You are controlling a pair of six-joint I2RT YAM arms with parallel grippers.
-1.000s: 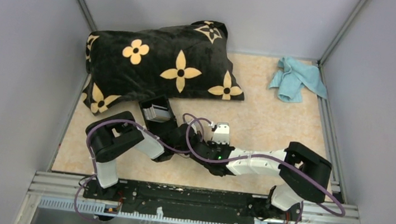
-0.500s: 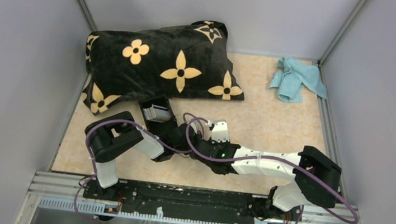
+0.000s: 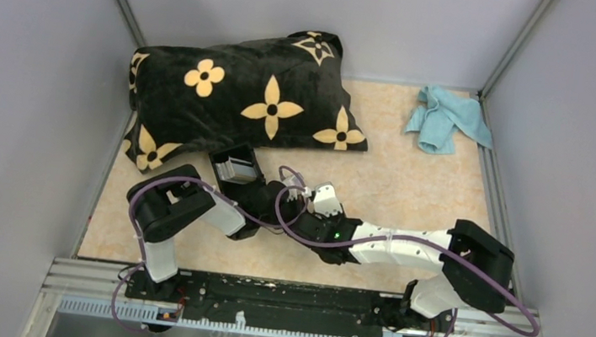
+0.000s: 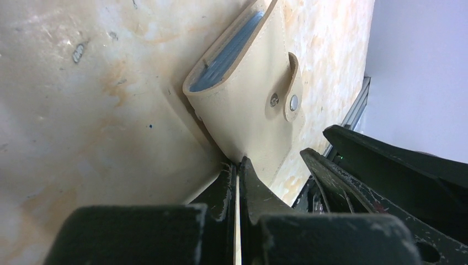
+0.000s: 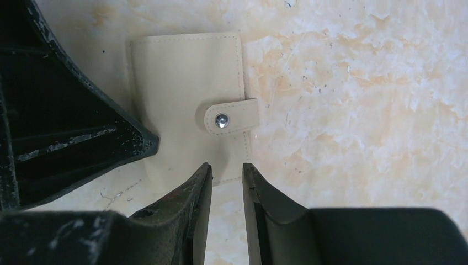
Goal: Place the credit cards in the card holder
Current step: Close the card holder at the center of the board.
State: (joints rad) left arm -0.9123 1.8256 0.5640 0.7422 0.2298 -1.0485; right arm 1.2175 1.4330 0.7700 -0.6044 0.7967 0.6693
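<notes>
The beige case [image 5: 187, 83], stitched and with its snap tab [image 5: 232, 117] unfastened, is found on the mottled table [image 5: 359, 110] between the two grippers. The black box is seen apart from it, near the pillow [image 3: 244, 94]. The case's lower corner appears to be pinched by the closed left gripper [image 4: 238, 163], while the right gripper [image 5: 226, 168] is held slightly parted at its bottom edge, clamping nothing. With so thin a pinch, the case could be twisted loose or dragged aside if pushed by the right fingers. No loose card can be seen.
</notes>
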